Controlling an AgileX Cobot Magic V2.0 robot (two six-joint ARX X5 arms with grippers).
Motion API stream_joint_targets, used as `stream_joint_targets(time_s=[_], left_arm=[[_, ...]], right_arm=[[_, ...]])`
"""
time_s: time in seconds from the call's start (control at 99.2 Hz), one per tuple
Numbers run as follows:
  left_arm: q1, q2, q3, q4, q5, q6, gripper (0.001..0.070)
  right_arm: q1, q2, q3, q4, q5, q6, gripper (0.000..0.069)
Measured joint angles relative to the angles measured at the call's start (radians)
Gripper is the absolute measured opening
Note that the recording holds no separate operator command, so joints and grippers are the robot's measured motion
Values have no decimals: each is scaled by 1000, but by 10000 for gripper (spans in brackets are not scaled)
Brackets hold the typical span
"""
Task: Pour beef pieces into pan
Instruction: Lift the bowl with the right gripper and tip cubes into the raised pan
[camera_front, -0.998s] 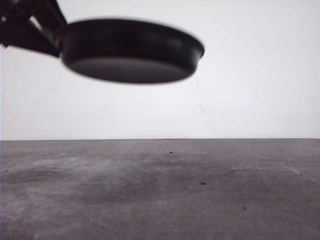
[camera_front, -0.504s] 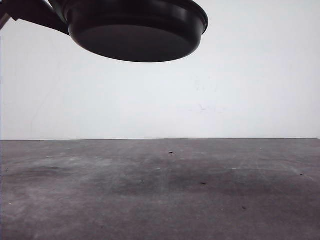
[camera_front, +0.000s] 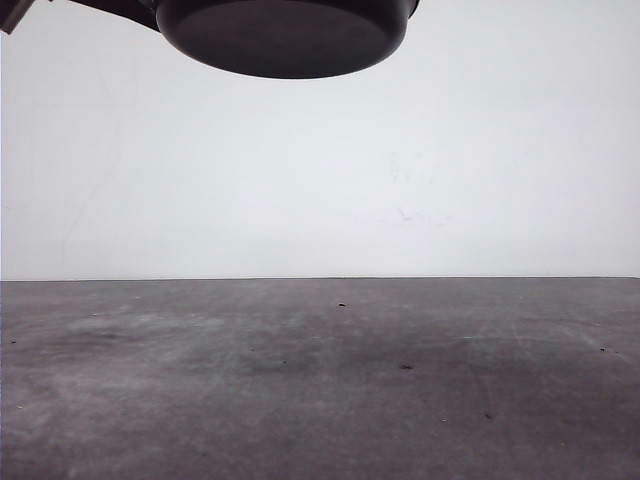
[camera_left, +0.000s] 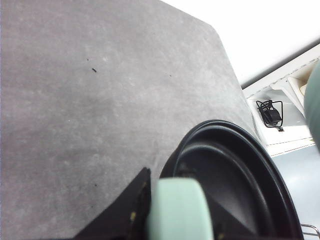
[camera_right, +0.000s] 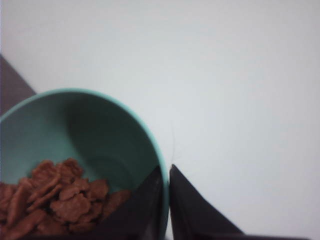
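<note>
Two vessels are held off the table (camera_front: 320, 380), one per arm. The pan (camera_front: 285, 35) hangs high above the table in the front view, with its dark underside toward the camera. In the left wrist view the pan (camera_left: 235, 185) has its mint-green handle (camera_left: 177, 210) lying at the left gripper (camera_left: 165, 220). Dark finger material sits beside the handle, so the gripper is judged to be clamped on it, though the contact faces are hidden.

The beef pieces (camera_right: 55, 200) lie as a low heap inside a teal bowl (camera_right: 100, 135), still well below its rim. The right gripper (camera_right: 166, 205) has its fingers (camera_right: 145, 210) closed over the bowl's rim, one inside the wall and one outside. No beef is seen in the pan, so pouring is judged not yet begun.

Handling notes:
- The pan is rigid and likely the heavier item. Held by the handle alone, it will tend to sag or twist, so a firm clamp close to the pan body is advisable.
- The bowl wall is smooth and thin, and a rim pinch may slip as the bowl tips.
- The pieces are loose, light and dry-looking. They are expected to slide out together, so tip the bowl gradually above the pan's centre.
</note>
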Motion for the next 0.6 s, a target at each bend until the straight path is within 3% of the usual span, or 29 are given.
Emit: stream_joint_targets(time_s=[0.182,0.595], left_arm=[[0,33,54,-1,0,0,50],[0,87,158,-51,0,18,50]], right_arm=[[34,0,0,114,-35,-158,13],[58,13,0,209,-105,-421,13]])
